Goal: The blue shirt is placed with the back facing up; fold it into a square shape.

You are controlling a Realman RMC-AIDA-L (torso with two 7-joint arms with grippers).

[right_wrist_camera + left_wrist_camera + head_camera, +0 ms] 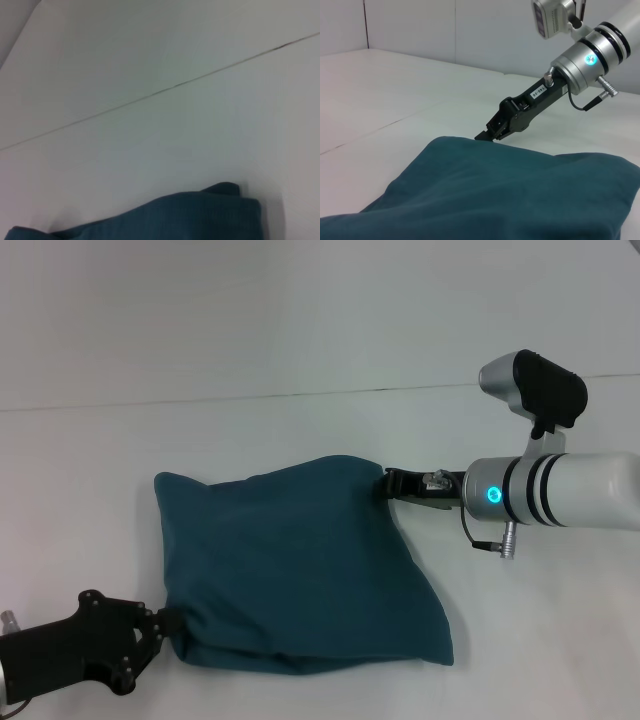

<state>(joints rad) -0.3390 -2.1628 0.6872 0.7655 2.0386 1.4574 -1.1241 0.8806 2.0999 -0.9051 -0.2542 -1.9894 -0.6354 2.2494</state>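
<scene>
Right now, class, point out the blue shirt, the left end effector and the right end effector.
blue shirt (pixel 300 560): head view, middle of the folded cloth.
left end effector (pixel 165 625): head view, tip at the shirt's near corner.
right end effector (pixel 487 134): left wrist view, tip at the shirt's far edge.

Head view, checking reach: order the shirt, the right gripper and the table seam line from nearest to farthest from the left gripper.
1. blue shirt, at the left gripper
2. right gripper, at the shirt's far right corner
3. seam line, farthest back on the table
</scene>
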